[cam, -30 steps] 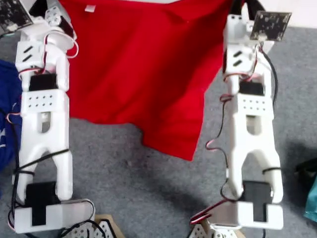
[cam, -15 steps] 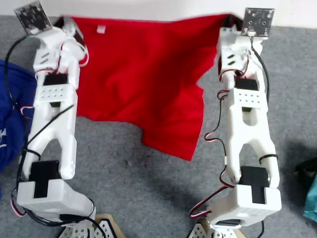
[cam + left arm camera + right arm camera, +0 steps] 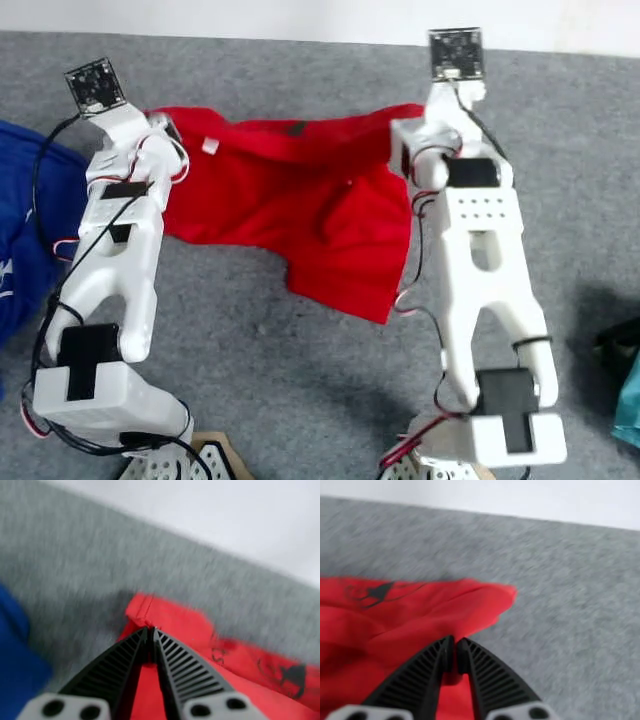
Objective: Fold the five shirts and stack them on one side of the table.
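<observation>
Risk: red shirt (image 3: 300,205), spread mid-table on the grey table (image 3: 300,400), could slip from one pinch if the arms pull unevenly, bunching the fold.
Left gripper (image 3: 151,632): clenched on the shirt's far-left corner, arm extended forward beside the blue shirt (image 3: 18,235).
Right gripper (image 3: 454,645): clenched on the far-right corner, arm likewise extended.

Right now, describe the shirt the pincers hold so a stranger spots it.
On the grey felt tabletop, look toward the far edge. The red fabric shirt lies there, its far corners pinched by the left pincer and right pincer; the blue fabric garment beside it is ungripped.
</observation>
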{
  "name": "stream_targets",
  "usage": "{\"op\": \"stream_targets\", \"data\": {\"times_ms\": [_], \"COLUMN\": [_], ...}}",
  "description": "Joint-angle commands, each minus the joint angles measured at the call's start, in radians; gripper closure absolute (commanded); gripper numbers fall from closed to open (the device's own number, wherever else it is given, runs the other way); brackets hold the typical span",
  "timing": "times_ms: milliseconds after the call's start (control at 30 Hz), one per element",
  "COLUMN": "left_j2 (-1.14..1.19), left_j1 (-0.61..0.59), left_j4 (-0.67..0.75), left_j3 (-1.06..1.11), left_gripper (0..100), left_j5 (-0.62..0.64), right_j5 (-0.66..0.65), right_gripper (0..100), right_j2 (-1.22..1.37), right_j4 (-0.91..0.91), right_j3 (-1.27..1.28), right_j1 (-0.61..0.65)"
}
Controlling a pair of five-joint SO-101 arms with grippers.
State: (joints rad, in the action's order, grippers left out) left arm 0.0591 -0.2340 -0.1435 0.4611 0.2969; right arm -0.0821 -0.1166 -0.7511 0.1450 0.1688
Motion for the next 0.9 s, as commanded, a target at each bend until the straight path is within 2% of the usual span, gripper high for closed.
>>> {"op": "stream_targets", "data": {"times_ms": [0, 133, 267, 467, 600, 867], "left_j2": [-0.093, -0.197, -0.275, -0.312, -0.297, -0.254], "left_j1": [-0.008, -0.007, -0.045, -0.125, -0.134, -0.122], "left_j4": [-0.299, -0.503, -0.582, -0.578, -0.572, -0.354], "left_j3": [-0.051, -0.050, -0.010, 0.056, 0.096, 0.257], "left_gripper": [99, 99, 99, 99, 99, 99], "left_j5": [0.002, 0.002, 0.002, -0.003, -0.006, -0.006], "right_j5": [-0.011, -0.011, -0.009, -0.011, -0.011, -0.011], "right_gripper": [99.1, 99.1, 99.1, 99.1, 99.1, 99.1], "right_j2": [-0.116, -0.122, -0.143, -0.262, -0.377, -0.581], "right_j4": [-0.145, -0.266, -0.311, -0.242, -0.193, -0.193], "right_j3": [-0.065, -0.062, 0.025, 0.271, 0.430, 0.657], "right_j1": [0.038, 0.033, 0.031, 0.031, 0.031, 0.038]}}
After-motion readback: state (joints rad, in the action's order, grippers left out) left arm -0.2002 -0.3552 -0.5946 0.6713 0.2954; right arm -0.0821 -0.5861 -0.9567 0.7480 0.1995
